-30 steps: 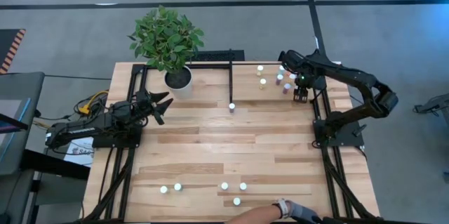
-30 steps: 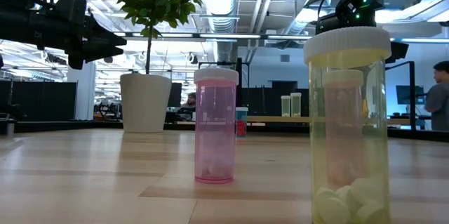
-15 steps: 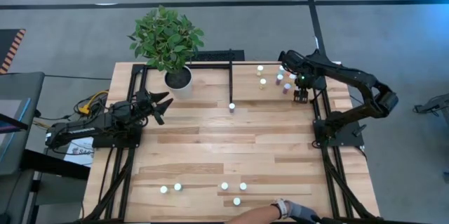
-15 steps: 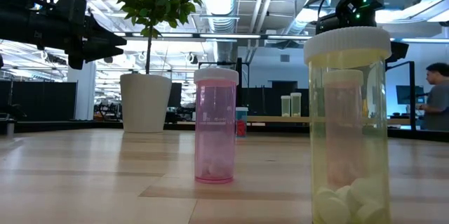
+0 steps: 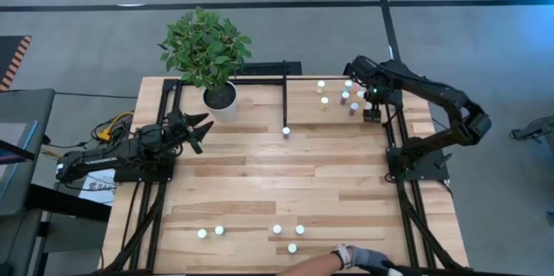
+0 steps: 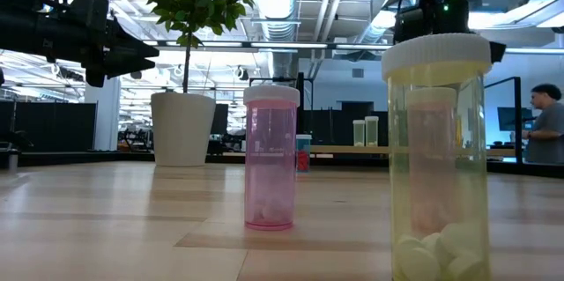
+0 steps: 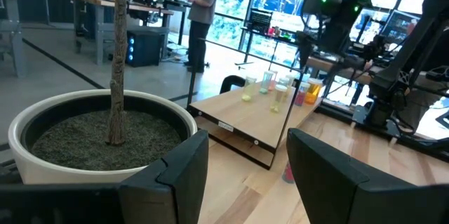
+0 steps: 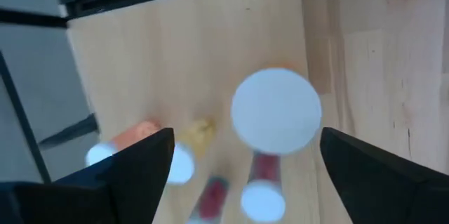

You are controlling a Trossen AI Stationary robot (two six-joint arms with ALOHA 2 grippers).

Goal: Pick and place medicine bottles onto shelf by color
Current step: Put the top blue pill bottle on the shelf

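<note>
Several white-capped medicine bottles (image 5: pixel 346 96) stand on the right end of the light-wood shelf (image 5: pixel 303 103) at the table's far side. One bottle (image 5: pixel 286 131) stands just in front of the shelf, and several more (image 5: pixel 277 229) stand near the table's near edge. My right gripper (image 5: pixel 370 113) hangs open over the shelf's right end. In the right wrist view its fingers (image 8: pixel 140 164) stand wide on either side of a white cap (image 8: pixel 276 112), apart from it. My left gripper (image 5: pixel 197 129) is open and empty beside the plant pot (image 5: pixel 221 99).
A pink bottle (image 6: pixel 270 158) and a greenish bottle (image 6: pixel 438 158) stand close to the low camera. A person's gloved hand (image 5: pixel 351 257) rests at the table's near edge. The potted plant (image 7: pixel 98 133) stands right before my left gripper (image 7: pixel 245 175).
My right arm has shifted a little toward the table's far edge above the shelf's bottles. The bottles have stayed where they were.
</note>
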